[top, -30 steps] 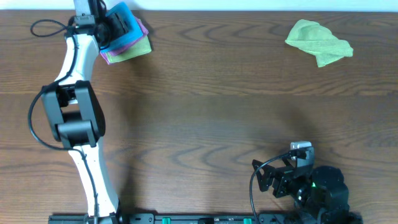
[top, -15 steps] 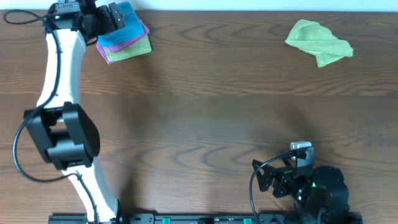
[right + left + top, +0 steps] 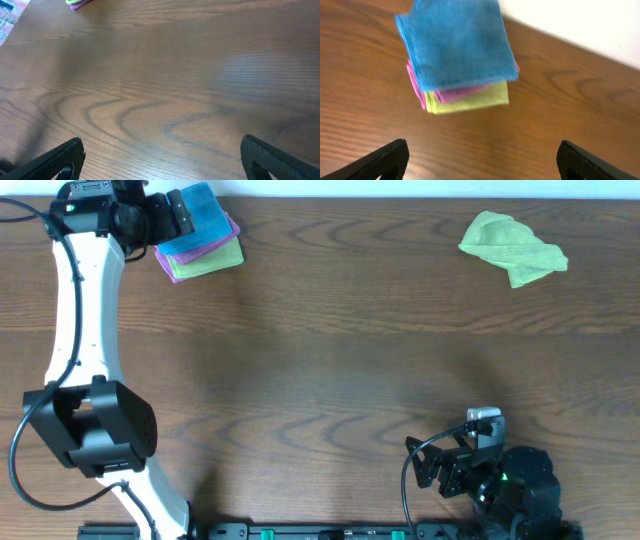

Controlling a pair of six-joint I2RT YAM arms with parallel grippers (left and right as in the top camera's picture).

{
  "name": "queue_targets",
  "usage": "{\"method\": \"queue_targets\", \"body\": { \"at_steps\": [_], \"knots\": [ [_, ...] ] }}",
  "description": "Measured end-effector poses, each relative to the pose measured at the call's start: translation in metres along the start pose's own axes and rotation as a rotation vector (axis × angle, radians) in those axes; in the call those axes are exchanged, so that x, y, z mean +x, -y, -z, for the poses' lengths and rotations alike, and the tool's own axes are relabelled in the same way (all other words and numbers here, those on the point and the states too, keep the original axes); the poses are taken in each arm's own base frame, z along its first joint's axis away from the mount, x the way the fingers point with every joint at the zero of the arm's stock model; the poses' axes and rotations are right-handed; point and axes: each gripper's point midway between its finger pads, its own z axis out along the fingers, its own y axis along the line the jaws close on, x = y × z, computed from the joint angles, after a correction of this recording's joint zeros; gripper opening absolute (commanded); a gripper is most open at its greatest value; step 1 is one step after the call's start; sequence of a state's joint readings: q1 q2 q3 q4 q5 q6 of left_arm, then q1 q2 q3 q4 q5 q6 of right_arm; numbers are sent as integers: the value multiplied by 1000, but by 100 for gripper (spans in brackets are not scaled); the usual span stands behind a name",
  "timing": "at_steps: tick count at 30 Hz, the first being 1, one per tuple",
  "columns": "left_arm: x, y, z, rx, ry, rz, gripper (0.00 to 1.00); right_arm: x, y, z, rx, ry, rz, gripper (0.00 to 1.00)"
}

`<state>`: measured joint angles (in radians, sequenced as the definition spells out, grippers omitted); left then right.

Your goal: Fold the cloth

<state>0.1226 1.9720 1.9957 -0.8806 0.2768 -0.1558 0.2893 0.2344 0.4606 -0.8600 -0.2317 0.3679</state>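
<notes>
Folded blue cloth (image 3: 460,42) at 11 o'clock, stacked atop purple cloth (image 3: 452,94) and green cloth (image 3: 470,102), left gripper (image 3: 485,162) now drawn back toward 9 o'clock, wide open, empty, right gripper (image 3: 162,155) unmoved at 5 o'clock, open.

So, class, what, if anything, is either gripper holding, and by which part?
Nothing. The left gripper and right gripper stand open and empty; the cloth lies free.

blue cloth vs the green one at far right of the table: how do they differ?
Shape: the blue cloth is folded into a flat, neat square; the crumpled green cloth is a loose, bunched heap.
Support: the blue cloth tops a stack, over a purple cloth and a folded green cloth; the crumpled green cloth lies alone on the table.
Colour: sky blue against light green.
Shared: both are soft cloths near the table's far edge.
</notes>
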Motion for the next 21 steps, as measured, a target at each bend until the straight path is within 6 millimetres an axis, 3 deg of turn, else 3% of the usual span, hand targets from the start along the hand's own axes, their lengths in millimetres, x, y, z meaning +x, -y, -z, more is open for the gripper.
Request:
{"method": "queue_targets", "body": {
  "at_steps": [4, 10, 15, 21],
  "knots": [
    [8, 6, 9, 26, -29, 4, 95, 0, 0, 0, 0, 0, 0, 99],
    [42, 9, 31, 34, -154, -2, 96, 0, 0, 0, 0, 0, 0, 99],
    [63, 13, 68, 32, -203, -53, 96, 0, 0, 0, 0, 0, 0, 99],
    [70, 16, 110, 17, -158, -127, 95, 0, 0, 0, 0, 0, 0, 99]
  ]
}}
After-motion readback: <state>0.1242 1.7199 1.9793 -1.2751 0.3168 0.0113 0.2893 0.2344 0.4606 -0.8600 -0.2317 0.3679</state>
